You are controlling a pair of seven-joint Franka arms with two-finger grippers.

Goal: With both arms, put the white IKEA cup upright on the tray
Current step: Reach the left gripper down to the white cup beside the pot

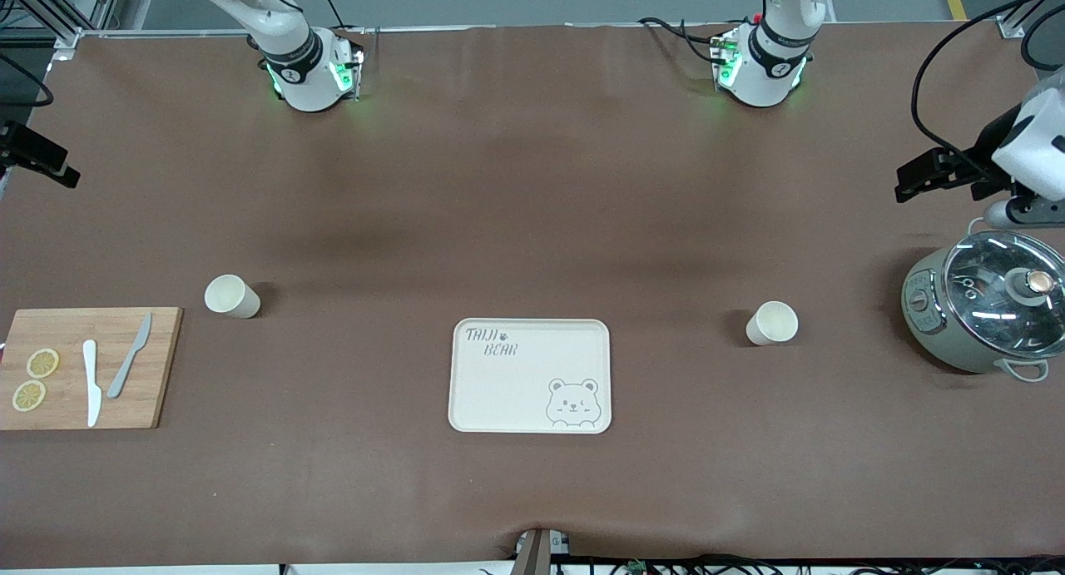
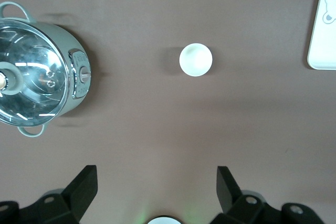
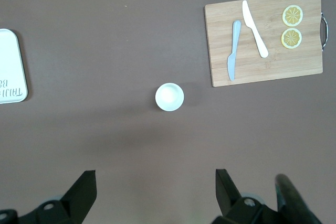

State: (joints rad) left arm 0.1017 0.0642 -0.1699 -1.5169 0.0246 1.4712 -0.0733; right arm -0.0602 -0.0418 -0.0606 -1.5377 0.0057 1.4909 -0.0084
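Note:
Two white cups stand upright on the brown table. One cup [image 1: 231, 296] is toward the right arm's end and shows in the right wrist view [image 3: 169, 97]. The other cup [image 1: 772, 323] is toward the left arm's end and shows in the left wrist view [image 2: 196, 60]. The cream bear tray [image 1: 530, 375] lies between them, nearer the front camera, with nothing on it. My left gripper [image 2: 157, 174] is open and empty, high over the table between its base and its cup. My right gripper [image 3: 155, 174] is likewise open and empty. Both grippers show in the front view.
A wooden cutting board [image 1: 158, 367] with two knives and two lemon slices lies at the right arm's end. A green cooker with a glass lid [image 1: 986, 313] stands at the left arm's end. The arm bases [image 1: 312, 67] [image 1: 761, 63] stand along the table's edge farthest from the front camera.

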